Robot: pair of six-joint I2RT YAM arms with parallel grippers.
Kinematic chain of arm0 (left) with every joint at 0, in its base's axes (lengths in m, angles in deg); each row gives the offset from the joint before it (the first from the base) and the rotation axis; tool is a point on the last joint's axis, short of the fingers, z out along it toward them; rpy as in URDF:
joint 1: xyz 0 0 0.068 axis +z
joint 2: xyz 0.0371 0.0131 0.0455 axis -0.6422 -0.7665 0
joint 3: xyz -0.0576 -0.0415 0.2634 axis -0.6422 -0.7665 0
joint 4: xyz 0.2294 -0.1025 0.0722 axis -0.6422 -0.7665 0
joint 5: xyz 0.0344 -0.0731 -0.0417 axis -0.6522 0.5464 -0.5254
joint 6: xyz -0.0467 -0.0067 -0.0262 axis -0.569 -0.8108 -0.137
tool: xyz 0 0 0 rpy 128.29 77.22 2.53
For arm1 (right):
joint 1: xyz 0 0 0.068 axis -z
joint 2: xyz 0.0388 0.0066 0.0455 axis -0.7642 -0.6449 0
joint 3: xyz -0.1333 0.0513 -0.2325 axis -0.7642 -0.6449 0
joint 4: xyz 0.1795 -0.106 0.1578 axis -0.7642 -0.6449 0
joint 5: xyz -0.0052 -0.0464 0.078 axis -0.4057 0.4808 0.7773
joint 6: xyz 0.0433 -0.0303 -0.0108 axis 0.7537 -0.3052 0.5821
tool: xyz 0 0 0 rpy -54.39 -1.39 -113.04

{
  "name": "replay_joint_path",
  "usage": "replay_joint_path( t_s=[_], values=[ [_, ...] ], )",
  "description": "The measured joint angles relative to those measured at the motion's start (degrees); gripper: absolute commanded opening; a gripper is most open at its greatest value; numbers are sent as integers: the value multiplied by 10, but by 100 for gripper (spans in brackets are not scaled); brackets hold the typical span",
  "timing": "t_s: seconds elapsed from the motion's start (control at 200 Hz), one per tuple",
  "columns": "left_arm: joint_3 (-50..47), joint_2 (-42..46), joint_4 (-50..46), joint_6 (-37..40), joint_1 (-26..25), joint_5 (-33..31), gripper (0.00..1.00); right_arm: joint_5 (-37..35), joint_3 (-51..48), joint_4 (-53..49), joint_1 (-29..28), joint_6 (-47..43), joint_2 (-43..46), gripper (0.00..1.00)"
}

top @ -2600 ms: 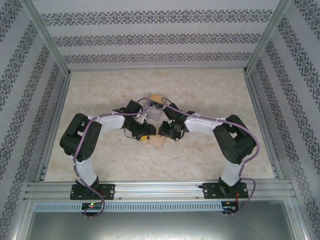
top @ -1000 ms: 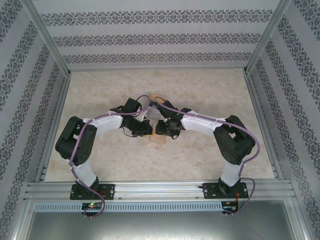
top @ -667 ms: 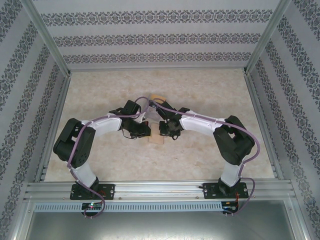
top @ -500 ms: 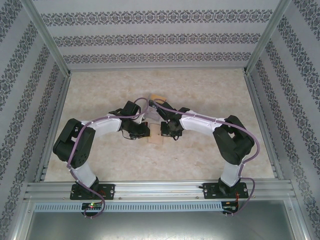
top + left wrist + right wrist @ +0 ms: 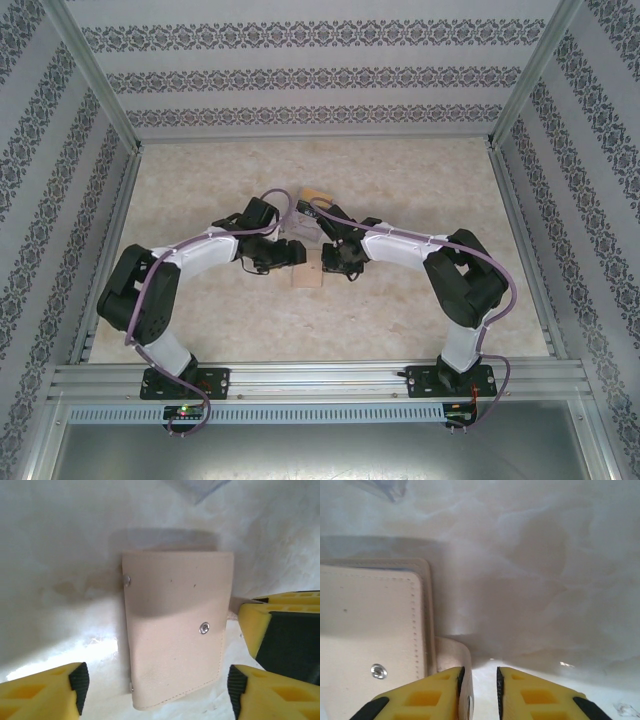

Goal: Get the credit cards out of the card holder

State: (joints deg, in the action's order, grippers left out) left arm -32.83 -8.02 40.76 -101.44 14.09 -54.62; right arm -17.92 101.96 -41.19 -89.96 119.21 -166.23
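Card holder [image 5: 175,640]: just one, beige.

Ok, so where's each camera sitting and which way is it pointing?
Top external: fixed above and behind the arm bases, looking down at the table; both arms show, left hand and right hand meeting at the beige wallet.
Left wrist: on the left arm, looking down at the wallet between its spread yellow fingertips.
Right wrist: on the right arm, looking down along the wallet's edge, its fingertips close together.
Shared: all three see the wallet.

Beige card holder [image 5: 175,605] lies flat, apparently closed.
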Motion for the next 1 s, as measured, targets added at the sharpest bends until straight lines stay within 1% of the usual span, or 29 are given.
replay_joint_path(
  t_s=[0.08,0.105,0.135,0.15,0.205,0.36,0.52,0.659,0.729,0.879,0.999],
  values=[
    [3,14,0,-2,1,-28,91,5,0,11,0,0,0,21],
    [4,18,-1,-1,1,-36,93,7,0,15,0,-1,0,19],
    [4,22,-2,-2,1,-47,96,9,-1,20,0,-5,0,12],
    [5,24,-2,-2,2,-53,100,9,-1,22,0,-2,0,9],
    [7,28,-6,-1,4,-72,99,8,-1,25,0,-12,0,6],
    [13,29,-19,1,23,-116,99,-36,3,6,-24,-37,12,5],
    [14,32,-23,7,61,-140,99,-45,7,-2,-51,-56,56,5],
    [19,38,-30,14,99,-150,99,-31,9,11,-53,-60,96,7],
    [26,38,-32,14,116,-154,99,-20,18,15,-52,-60,103,8],
    [29,47,-32,8,143,-155,99,13,51,38,-51,-59,86,8],
    [29,56,-32,2,148,-155,99,29,72,50,-48,-59,58,8]
  ],
)
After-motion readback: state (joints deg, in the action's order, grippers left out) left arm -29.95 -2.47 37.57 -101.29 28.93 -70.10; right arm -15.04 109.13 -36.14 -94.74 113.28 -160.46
